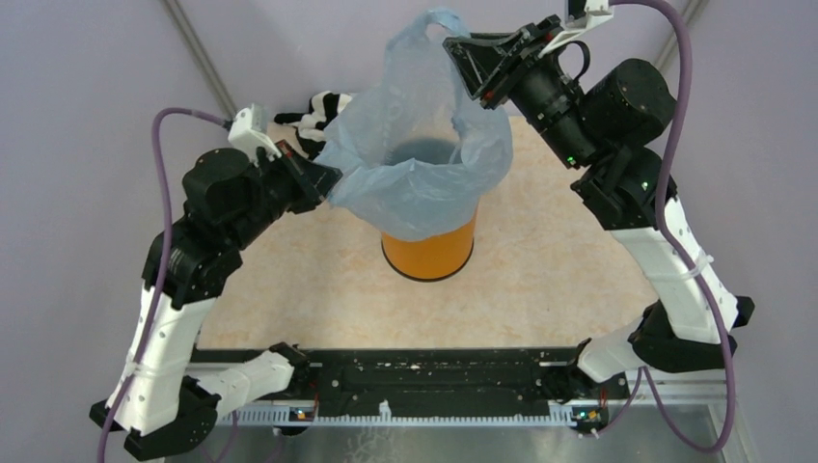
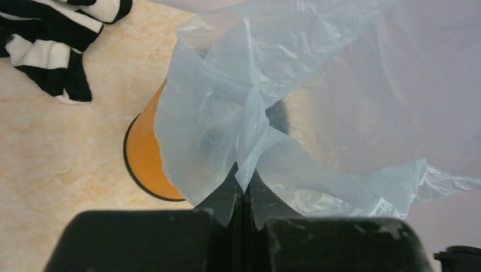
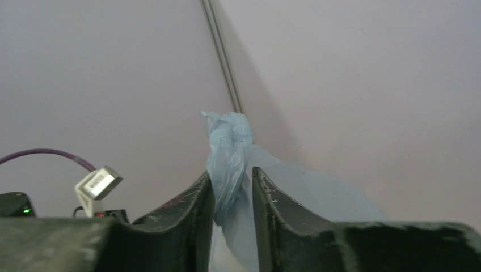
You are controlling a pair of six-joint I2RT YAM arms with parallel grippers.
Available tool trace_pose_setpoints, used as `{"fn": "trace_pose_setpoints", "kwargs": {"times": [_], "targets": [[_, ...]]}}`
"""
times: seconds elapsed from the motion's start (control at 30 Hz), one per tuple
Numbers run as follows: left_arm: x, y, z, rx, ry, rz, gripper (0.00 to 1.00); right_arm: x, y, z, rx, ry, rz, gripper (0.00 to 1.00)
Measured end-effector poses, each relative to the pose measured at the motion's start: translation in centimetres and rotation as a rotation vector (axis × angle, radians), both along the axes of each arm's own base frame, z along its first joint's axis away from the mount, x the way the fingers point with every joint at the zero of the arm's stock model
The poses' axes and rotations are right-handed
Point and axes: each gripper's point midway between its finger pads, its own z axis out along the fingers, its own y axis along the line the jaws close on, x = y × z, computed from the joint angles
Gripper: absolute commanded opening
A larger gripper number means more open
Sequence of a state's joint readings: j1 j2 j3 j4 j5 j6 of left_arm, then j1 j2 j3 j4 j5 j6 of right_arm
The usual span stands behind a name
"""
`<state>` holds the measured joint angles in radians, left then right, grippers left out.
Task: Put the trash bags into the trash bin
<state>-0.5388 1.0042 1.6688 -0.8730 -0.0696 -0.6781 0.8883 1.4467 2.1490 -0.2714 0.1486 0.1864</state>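
Observation:
The light-blue trash bag (image 1: 415, 188) is draped open over the mouth of the orange trash bin (image 1: 429, 253), with its skirt hanging down the outside. My left gripper (image 1: 333, 178) is shut on the bag's left edge beside the bin. In the left wrist view the closed tips (image 2: 245, 184) pinch a fold of the bag (image 2: 215, 113) above the bin (image 2: 144, 158). My right gripper (image 1: 463, 63) is above the bin's far side. Its jaws (image 3: 232, 173) stand apart, with the bunched handle loop (image 3: 227, 147) between them, resting against the left finger.
A black-and-white striped cloth (image 1: 313, 116) lies on the table behind my left gripper, and it also shows in the left wrist view (image 2: 51, 39). The purple back walls stand close behind the bin. The black rail (image 1: 434, 381) runs along the near edge.

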Motion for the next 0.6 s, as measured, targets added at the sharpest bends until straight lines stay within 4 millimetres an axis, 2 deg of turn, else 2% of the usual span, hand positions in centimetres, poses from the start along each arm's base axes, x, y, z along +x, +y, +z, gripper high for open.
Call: {"fn": "trace_pose_setpoints", "kwargs": {"times": [0.17,0.27,0.43,0.53,0.6], "targets": [[1.7,-0.7,-1.5,0.067,0.027,-0.005,0.00,-0.9,-1.2,-0.8,-0.024,0.039,0.002,0.71],[2.3,-1.3,-1.1,0.077,-0.003,-0.025,0.00,-1.9,-2.8,-0.5,-0.019,0.043,-0.012,0.83],[3.7,-3.2,1.4,0.058,-0.088,-0.086,0.00,-3.9,-6.4,-0.1,-0.015,0.051,-0.052,0.86],[4.9,-4.5,2.5,0.042,-0.123,-0.117,0.00,-5.3,-8.0,-0.5,-0.027,0.072,-0.048,0.81],[5.9,-5.3,2.5,0.037,-0.127,-0.133,0.00,-6.0,-8.2,-1.2,-0.042,0.091,-0.022,0.76]]}}
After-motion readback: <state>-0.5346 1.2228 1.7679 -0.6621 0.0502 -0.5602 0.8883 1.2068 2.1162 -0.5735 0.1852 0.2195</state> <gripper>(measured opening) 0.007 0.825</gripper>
